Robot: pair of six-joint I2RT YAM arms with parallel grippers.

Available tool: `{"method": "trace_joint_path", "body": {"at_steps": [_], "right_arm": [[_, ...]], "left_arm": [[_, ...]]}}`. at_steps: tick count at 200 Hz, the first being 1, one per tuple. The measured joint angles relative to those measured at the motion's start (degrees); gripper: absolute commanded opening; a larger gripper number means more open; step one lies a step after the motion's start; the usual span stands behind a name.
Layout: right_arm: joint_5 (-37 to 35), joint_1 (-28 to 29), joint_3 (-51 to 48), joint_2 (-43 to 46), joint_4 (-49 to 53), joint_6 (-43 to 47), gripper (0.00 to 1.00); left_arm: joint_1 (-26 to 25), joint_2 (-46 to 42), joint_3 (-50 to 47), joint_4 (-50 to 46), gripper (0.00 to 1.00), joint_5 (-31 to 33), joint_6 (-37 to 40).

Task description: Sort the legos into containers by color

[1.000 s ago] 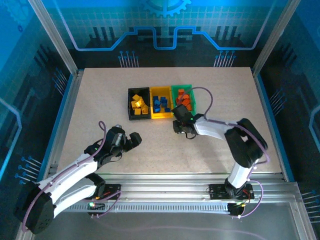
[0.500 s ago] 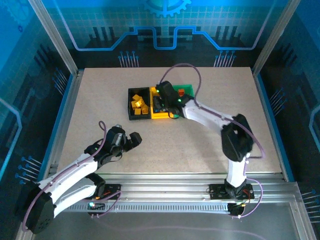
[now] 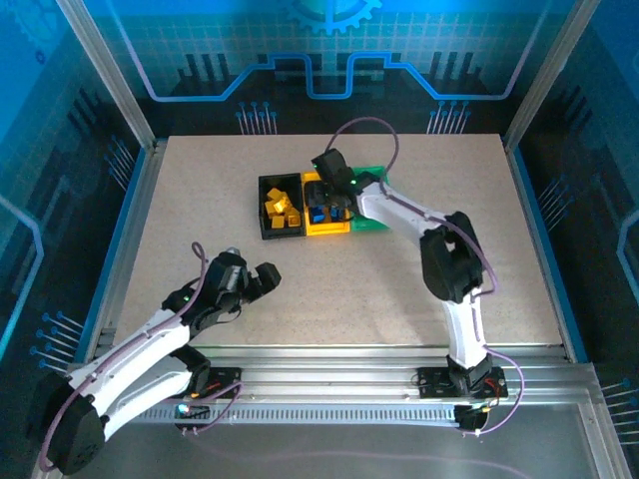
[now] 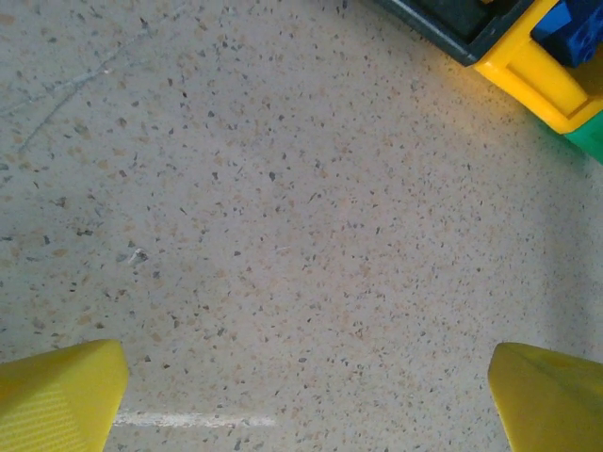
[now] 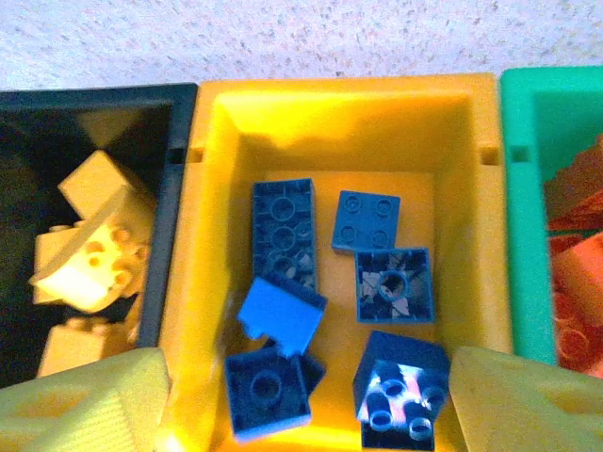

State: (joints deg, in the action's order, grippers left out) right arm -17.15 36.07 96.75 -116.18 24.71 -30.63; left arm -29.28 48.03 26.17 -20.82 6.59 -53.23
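The containers stand in a row: a black bin (image 3: 266, 215) with yellow legos (image 5: 89, 247), a yellow bin (image 5: 339, 89) with several blue legos (image 5: 391, 287), and a green bin (image 5: 523, 188) with orange legos (image 5: 577, 254). My right gripper (image 5: 311, 395) hangs open directly above the yellow bin (image 3: 312, 228), fingers spread to its side walls. A lighter, blurred blue lego (image 5: 281, 315) lies loose and tilted on the others between them. Near the table's front left, my left gripper (image 3: 255, 271) stands open over bare tabletop (image 4: 301, 235), nothing between its fingers (image 4: 57, 400).
The right arm (image 3: 399, 210) reaches over the green bin (image 3: 374, 173) and hides most of it. Corners of the black bin (image 4: 462, 24) and yellow bin (image 4: 537, 75) show at the top right of the left wrist view. Metal frame posts edge the speckled table.
My right gripper swung from the table in front of the green bin up over the yellow bin and opened; a blue lego now lies free in the bin. The left arm barely moved.
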Motion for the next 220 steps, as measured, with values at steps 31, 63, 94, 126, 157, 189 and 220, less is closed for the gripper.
{"method": "trace_joint_path", "body": {"at_steps": [31, 63, 94, 126, 157, 189, 220], "right_arm": [[0.8, 0.4, -15.1, 18.2, -4.7, -0.4, 0.86], [-0.1, 0.3, -29.1, 35.8, -9.9, -0.9, 1.00], [-2.3, 0.1, -40.4, 44.4, -11.5, -1.5, 1.00], [-6.1, -1.1, -46.6, 48.0, -9.3, -4.9, 1.00], [-6.6, -4.8, -50.2, 52.8, -8.2, -7.3, 1.00], [-6.7, -8.1, -52.0, 56.3, -7.7, -9.0, 1.00], [-7.2, -10.0, -53.6, 58.7, -7.2, -9.3, 1.00]], "left_arm": [[0.0, -0.1, 4.1, -2.3, 0.99, 3.0, 0.9], [0.0, -0.1, 7.6, -1.8, 0.99, 10.9, 3.4], [1.2, 1.0, 6.8, 4.4, 0.99, 20.4, 8.2], [6.3, 5.6, 5.9, 13.6, 0.99, 26.7, 16.5], [14.0, 13.1, 6.1, 20.8, 0.99, 29.2, 27.2], [19.3, 20.4, 6.3, 27.6, 0.99, 29.4, 38.1], [21.8, 26.5, 5.4, 37.3, 0.99, 26.9, 45.7]]}}
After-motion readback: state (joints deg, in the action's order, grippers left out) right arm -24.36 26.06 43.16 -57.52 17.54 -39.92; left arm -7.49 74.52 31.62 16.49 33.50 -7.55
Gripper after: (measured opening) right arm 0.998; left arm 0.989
